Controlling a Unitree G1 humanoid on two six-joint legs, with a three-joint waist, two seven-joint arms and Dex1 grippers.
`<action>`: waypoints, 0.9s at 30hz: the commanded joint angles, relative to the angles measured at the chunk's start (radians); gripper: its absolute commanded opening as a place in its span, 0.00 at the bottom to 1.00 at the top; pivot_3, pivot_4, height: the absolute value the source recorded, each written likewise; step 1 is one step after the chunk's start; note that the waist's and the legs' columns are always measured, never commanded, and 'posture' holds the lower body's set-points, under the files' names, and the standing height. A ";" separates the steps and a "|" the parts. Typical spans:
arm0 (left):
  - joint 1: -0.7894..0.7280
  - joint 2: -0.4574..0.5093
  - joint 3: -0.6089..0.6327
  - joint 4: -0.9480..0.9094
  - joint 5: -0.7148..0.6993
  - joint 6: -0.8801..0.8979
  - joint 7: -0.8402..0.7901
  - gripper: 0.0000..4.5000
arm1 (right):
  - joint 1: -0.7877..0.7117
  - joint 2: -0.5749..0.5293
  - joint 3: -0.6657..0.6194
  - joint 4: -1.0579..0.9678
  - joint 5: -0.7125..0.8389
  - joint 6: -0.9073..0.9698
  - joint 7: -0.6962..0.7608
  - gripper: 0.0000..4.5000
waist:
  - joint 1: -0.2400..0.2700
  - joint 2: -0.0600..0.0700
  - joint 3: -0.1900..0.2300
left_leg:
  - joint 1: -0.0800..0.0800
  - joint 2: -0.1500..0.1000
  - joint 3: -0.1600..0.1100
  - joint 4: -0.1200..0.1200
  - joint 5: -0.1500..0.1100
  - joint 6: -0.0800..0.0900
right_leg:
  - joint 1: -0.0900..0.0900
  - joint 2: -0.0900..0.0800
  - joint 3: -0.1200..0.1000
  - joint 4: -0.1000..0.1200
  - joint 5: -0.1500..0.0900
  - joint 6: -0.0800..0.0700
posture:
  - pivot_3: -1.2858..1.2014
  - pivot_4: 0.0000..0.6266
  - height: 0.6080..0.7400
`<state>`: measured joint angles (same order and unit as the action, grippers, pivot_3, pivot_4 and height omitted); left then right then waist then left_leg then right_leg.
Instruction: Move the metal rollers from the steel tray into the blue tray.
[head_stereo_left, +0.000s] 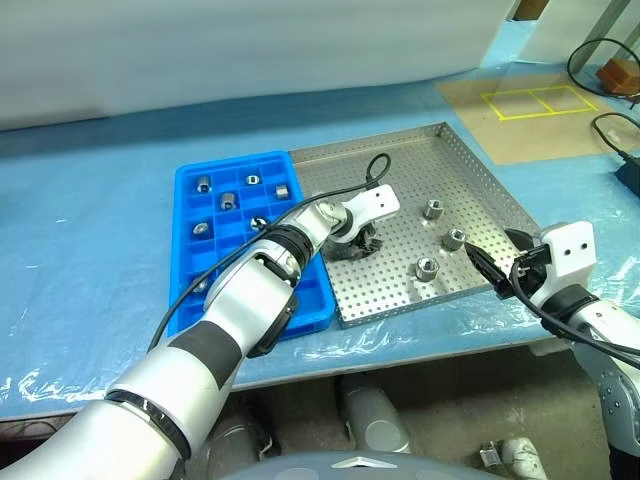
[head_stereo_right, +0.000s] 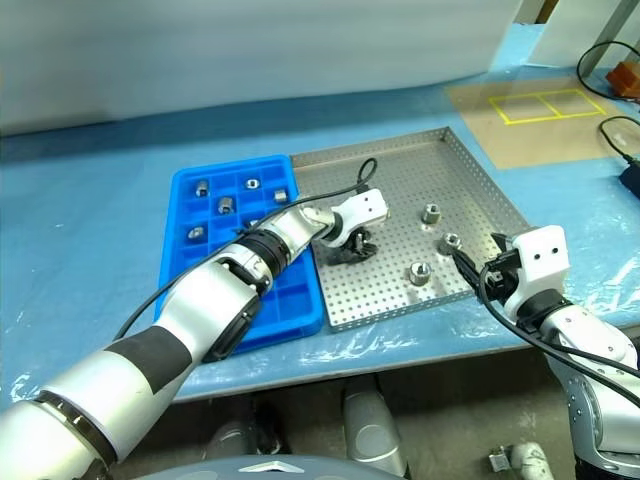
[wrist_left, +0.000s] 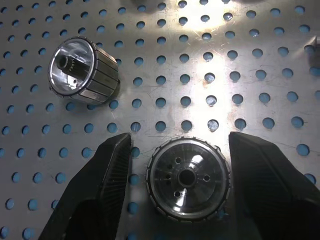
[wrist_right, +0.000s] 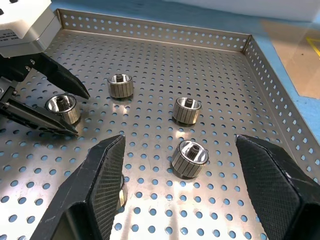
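The steel tray (head_stereo_left: 400, 165) lies right of the blue tray (head_stereo_left: 190, 270). Three metal rollers (head_stereo_left: 433, 209) (head_stereo_left: 454, 239) (head_stereo_left: 426, 268) stand on its right half. My left gripper (head_stereo_left: 352, 245) is down on the tray's left part, open, its fingers (wrist_left: 100, 190) either side of one upright roller (wrist_left: 188, 178) with a gap on each side. Another roller (wrist_left: 82, 71) stands upright just beyond. My right gripper (head_stereo_left: 490, 245) hangs open over the tray's near right corner, nothing between its fingers (wrist_right: 95, 190); a roller (wrist_right: 189, 158) stands ahead of it. Several rollers (head_stereo_left: 228, 200) sit in the blue tray's compartments.
The trays rest on a blue-covered table whose front edge (head_stereo_left: 420, 345) runs just below them. A brown sheet with yellow taped squares (head_stereo_left: 530, 100) lies at the back right, with black cables (head_stereo_left: 600, 60) beside it. The steel tray's low rim (wrist_right: 150, 31) bounds its floor.
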<state>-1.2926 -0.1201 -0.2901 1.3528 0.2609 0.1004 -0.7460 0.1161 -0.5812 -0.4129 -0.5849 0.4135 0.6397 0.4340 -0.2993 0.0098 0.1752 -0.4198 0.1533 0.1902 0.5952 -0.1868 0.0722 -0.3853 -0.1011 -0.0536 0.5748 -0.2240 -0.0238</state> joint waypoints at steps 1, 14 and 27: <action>0.017 0.009 -0.011 -0.015 0.026 -0.022 -0.022 0.53 | -0.028 -0.005 0.004 0.000 0.004 -0.019 0.002 0.80 | -0.005 0.000 0.000 | 0.000 0.000 0.000 0.000 0.000 0.000 | 0.000 0.000 0.000 0.000 0.000 0.000 | 0.24 0.24 1.00; 0.028 0.054 0.017 -0.022 0.018 -0.001 -0.005 0.38 | -0.119 -0.016 0.070 0.085 -0.011 -0.042 0.036 0.80 | -0.019 0.000 0.000 | -0.001 -0.006 -0.002 0.000 -0.002 0.003 | 0.002 -0.007 -0.004 -0.001 0.000 0.000 | 0.28 0.24 1.00; 0.143 0.246 0.143 -0.398 -0.184 -0.187 -0.341 0.38 | -0.257 -0.019 0.161 0.199 -0.020 -0.070 0.098 0.80 | 0.000 0.001 0.000 | -0.011 -0.005 -0.006 0.000 -0.001 0.004 | -0.005 -0.008 -0.009 0.001 0.000 0.000 | 0.33 0.24 1.00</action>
<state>-1.1579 0.0974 -0.1824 1.0681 0.1367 -0.0480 -1.0313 -0.1167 -0.5898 -0.2636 -0.3922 0.3957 0.5956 0.5180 -0.2991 0.0109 0.1756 -0.4312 0.1486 0.1836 0.5954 -0.1876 0.0764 -0.3912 -0.1097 -0.0634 0.5774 -0.2237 -0.0244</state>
